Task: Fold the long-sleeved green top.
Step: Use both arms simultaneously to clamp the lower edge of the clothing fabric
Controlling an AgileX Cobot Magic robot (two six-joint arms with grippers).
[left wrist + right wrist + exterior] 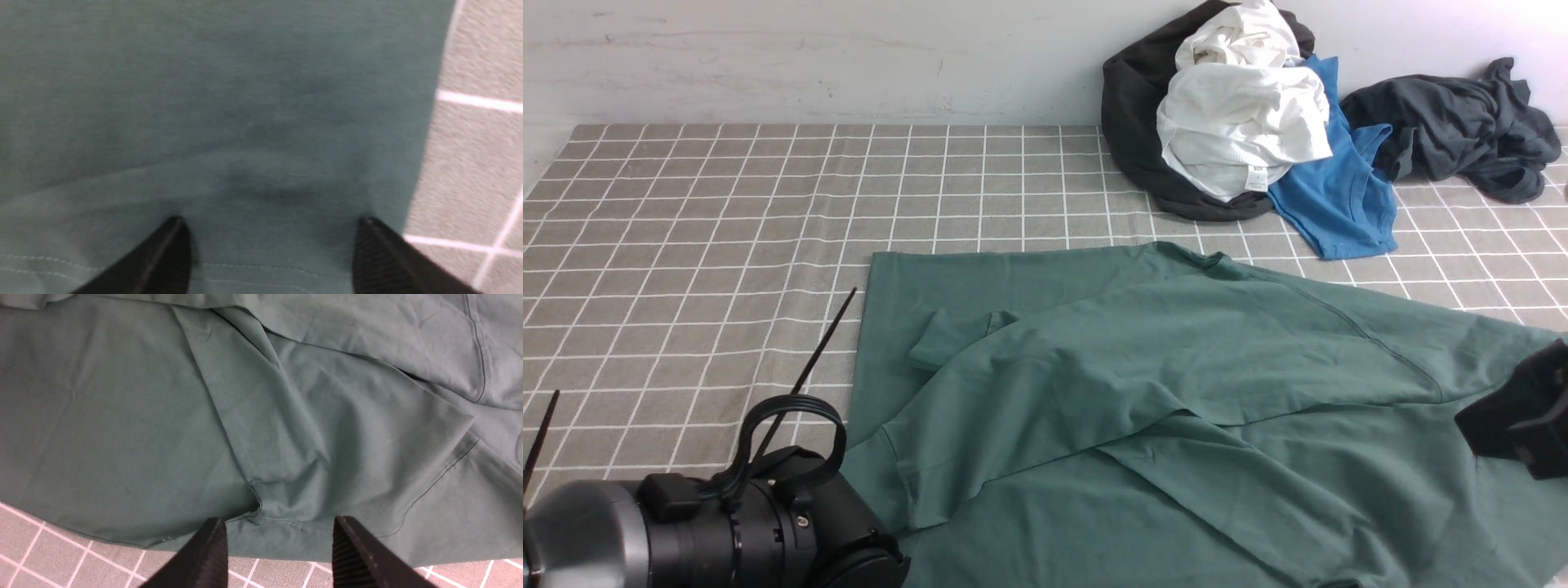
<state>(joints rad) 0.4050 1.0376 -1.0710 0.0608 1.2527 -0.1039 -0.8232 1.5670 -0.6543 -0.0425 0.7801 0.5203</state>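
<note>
The top (1176,367) is lying on the table (686,245), one sleeve folded in. The left gripper (270,222) is down at the table, closing on the top, and the right gripper (278,519) is hanging part open over its hem. Next, I think, both need to pinch it.

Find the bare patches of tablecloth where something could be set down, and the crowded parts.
Free: the left tablecloth, between wall, green top and left arm. Crowded: far right, heaped with clothes; the top covers the near middle and right.
</note>
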